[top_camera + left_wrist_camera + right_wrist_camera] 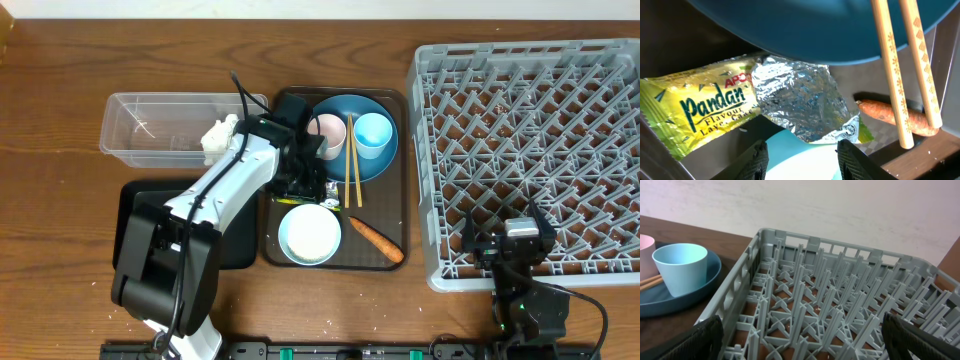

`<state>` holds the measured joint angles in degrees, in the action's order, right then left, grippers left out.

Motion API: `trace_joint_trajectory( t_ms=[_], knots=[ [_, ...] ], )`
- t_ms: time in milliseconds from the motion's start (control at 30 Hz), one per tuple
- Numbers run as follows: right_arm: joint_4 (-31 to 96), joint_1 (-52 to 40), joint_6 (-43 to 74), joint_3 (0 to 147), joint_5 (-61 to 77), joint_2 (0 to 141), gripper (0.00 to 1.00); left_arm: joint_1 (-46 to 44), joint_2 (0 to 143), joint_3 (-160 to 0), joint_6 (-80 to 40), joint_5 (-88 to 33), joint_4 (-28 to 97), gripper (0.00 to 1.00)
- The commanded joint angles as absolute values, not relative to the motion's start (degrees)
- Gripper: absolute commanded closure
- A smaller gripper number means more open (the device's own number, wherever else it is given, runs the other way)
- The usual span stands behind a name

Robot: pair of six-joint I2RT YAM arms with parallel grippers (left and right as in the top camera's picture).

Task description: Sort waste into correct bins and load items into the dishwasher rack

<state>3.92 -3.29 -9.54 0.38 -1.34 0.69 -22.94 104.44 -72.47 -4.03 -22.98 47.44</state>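
Left gripper (pixel 802 150) spread open and empty, hovers over pandan wrapper (pixel 715 110) lying at blue plate's (pixel 815 30) near rim, probably lining up a pick. Carrot (pixel 880 112) lies beside that rim too. Right gripper (pixel 802 330) wide open and empty, parked at rack (pixel 840 295), well apart from plate.

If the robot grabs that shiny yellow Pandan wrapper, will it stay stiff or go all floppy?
Probably floppy: the wrapper is thin film, torn open with crinkled silver foil showing, so it should bend and droop. It looks flat, so it is likely very light. Its glossy surface may slip in the left gripper.
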Motion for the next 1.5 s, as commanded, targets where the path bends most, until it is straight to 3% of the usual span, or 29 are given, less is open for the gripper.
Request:
trace_joint_trajectory(
  t_ms=[0, 267, 1367, 1400, 1467],
  knots=[
    [4.1, -2.2, -9.7, 0.3, -1.9, 0.4, 0.01, -23.6, 103.6, -71.9, -1.5, -24.1, 47.5, 0.52],
    [4.1, -2.2, -9.7, 0.3, -1.9, 0.4, 0.01, -24.1, 104.1, -71.5, -1.5, -7.4, 45.2, 0.47],
    [4.1, -2.2, -9.7, 0.3, -1.9, 0.4, 0.01, -24.1, 113.0, -71.5, -3.5, -7.0, 39.5, 0.46],
    [4.1, -2.2, -9.7, 0.3, -1.9, 0.4, 0.01, -24.1, 113.0, -71.5, -3.5, -7.0, 39.5, 0.48],
    [4.1, -2.2, -9.7, 0.3, -1.9, 0.4, 0.01, -24.1, 113.0, -71.5, -3.5, -7.0, 39.5, 0.60]
  ],
)
